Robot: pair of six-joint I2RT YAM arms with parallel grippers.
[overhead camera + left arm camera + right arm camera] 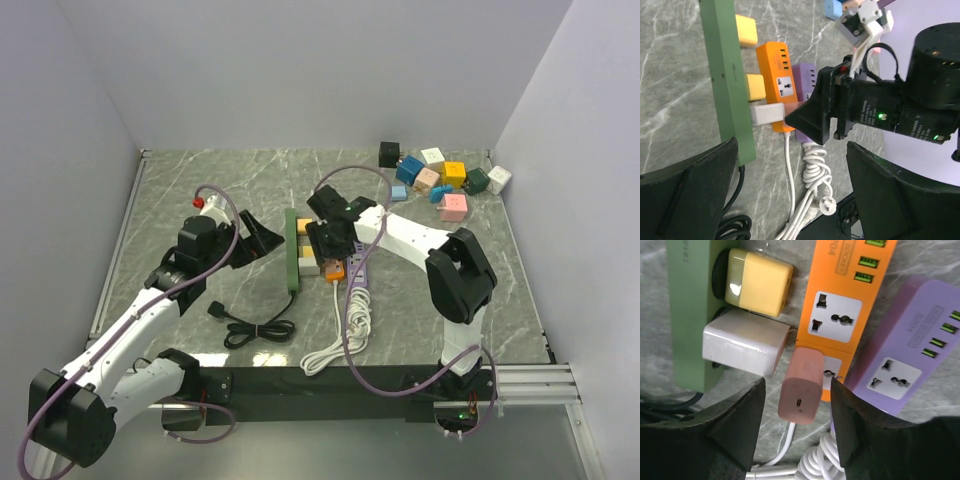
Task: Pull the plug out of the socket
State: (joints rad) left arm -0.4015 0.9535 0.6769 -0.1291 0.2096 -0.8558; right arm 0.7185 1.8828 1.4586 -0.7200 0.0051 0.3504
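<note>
The right claw (pixel 797 387) stands with its blunt black fingers apart, one on each side of the pink rounded-rectangular plastic plug (pixel 800 375). A sliver of daylight shows on one side and near contact on the other, so nothing is clamped yet. The plug looks fully seated in the end socket of the glossy orange plastic power strip (pixel 840 315). By that reading the approach is done, and the squeeze and the pull are both left. Its matte, soft-cornered shell should give flat faces to pinch. Beside the orange strip lies a lilac plastic strip (pixel 910 350). On the other side, a long sage-green strip (pixel 687 315) carries a boxy white adapter (pixel 742 345) and a yellow cube adapter (pixel 760 285). The left claw (pixel 265 238) hangs wide apart and empty near the green strip, above the grey marbled worktop (pixel 220 180).
</note>
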